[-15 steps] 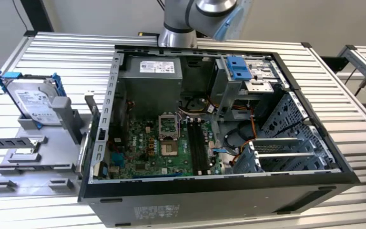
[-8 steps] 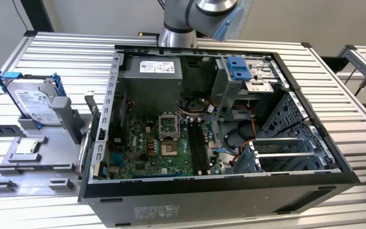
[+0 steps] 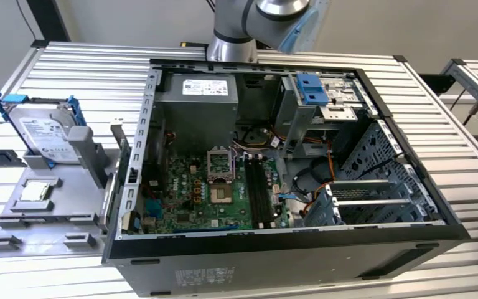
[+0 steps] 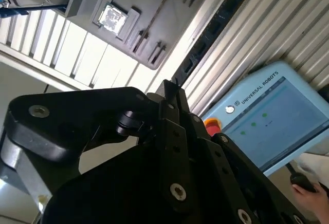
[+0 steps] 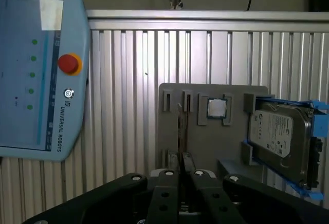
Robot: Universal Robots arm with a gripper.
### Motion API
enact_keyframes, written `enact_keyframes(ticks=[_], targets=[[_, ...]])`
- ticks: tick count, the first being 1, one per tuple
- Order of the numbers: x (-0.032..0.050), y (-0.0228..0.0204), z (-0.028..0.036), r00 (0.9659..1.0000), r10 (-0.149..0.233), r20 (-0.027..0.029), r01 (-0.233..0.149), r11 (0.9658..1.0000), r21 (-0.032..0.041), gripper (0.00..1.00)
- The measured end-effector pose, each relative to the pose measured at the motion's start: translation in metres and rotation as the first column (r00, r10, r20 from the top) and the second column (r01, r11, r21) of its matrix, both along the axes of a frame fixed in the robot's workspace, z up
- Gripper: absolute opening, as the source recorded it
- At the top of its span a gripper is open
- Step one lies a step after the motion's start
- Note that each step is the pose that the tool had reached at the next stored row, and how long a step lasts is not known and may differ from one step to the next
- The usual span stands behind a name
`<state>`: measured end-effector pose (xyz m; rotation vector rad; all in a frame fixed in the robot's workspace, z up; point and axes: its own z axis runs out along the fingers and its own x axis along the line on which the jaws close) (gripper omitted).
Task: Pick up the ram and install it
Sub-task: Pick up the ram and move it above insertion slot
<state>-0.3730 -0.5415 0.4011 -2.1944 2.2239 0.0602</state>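
Hand (image 5: 181,156) facing holder (image 5: 205,142), well apart | closed, holding nothing | ram (image 3: 119,143) upright in holder

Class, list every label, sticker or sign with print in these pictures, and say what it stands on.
Sticker on the hard drive: too small to read.
Label on the power supply: too small to read.
Lettering on the teach pendant: a maker's name, left unquoted.
Print on the computer case front: unreadable.
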Motion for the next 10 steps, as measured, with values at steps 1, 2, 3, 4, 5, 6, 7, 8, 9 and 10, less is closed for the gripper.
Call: enact_keyframes(ticks=[1,2,3,4,5,6,7,8,9,10], targets=[[0.0,0.0,-0.0001,1.0,0.0,0.0002,0.0,1.0,0.0048,0.0],[0.0,0.0,0.0,1.0,0.0,0.0,0.0,1.0,0.0055,0.0],[0.0003,0.0,-0.0001,1.0,0.0,0.0002,0.0,1.0,0.0057,0.0],[0.0016,0.0,-0.0001,1.0,0.0,0.0002,0.0,1.0,0.0058,0.0],[0.004,0.0,-0.0001,1.0,0.0,0.0002,0.0,1.0,0.0058,0.0],[0.007,-0.0001,-0.0002,1.0,0.0,0.0002,0.0,1.0,0.0058,0.0],[0.0098,0.0,-0.0001,1.0,0.0,0.0001,0.0,1.0,0.0057,0.0],[0.0129,0.0,-0.0001,1.0,0.0,0.0002,0.0,1.0,0.0057,0.0],[0.0164,-0.0001,-0.0002,1.0,0.0,0.0003,0.0,1.0,0.0058,0.0],[0.0197,0.0,-0.0001,1.0,0.0,0.0001,0.0,1.0,0.0057,0.0]])
